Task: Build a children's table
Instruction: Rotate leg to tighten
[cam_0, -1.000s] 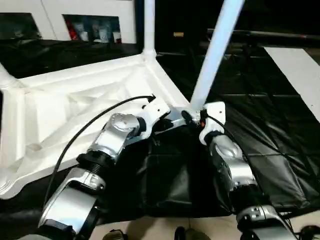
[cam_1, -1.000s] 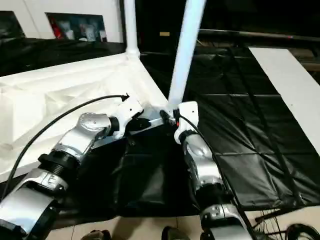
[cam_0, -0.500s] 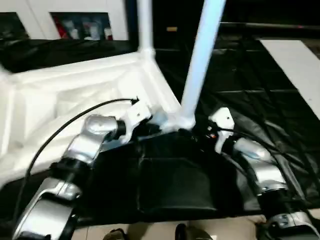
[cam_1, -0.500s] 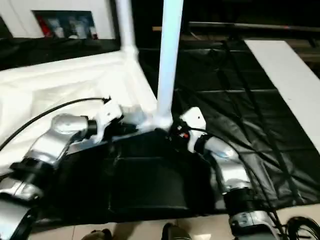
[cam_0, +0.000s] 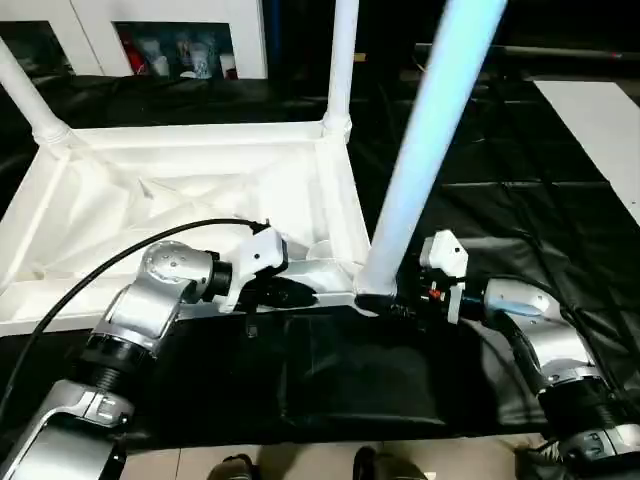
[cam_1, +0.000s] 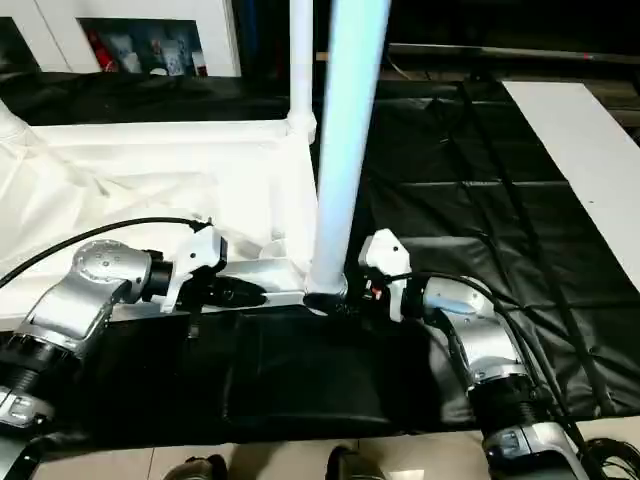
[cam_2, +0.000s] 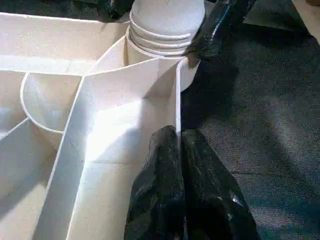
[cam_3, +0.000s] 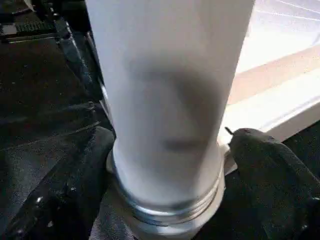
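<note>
The children's table lies upside down on a black sheet, its white ribbed tabletop (cam_0: 180, 190) facing up. Legs stand in the far corner sockets (cam_0: 343, 60) (cam_0: 25, 95). A third leg (cam_0: 430, 130) rises from the near right socket (cam_2: 165, 30). My left gripper (cam_2: 178, 145) is shut on the thin rim wall of the tabletop, close to that socket. My right gripper (cam_3: 170, 150) is open, with one finger (cam_3: 75, 185) on each side of the leg's ringed base (cam_3: 165, 200) and close to it.
The black sheet (cam_0: 520, 180) covers the work table, with a folded black pad (cam_0: 350, 380) right in front of me. A white cabinet with glass doors (cam_0: 170, 40) stands at the back. A flat white board (cam_0: 600, 130) lies at the far right. A black cable (cam_0: 90, 280) loops over my left forearm.
The camera has shifted. My right forearm has swung out to the right, and its jaws now stand wider around the leg's base. My left gripper has kept its hold on the rim.
</note>
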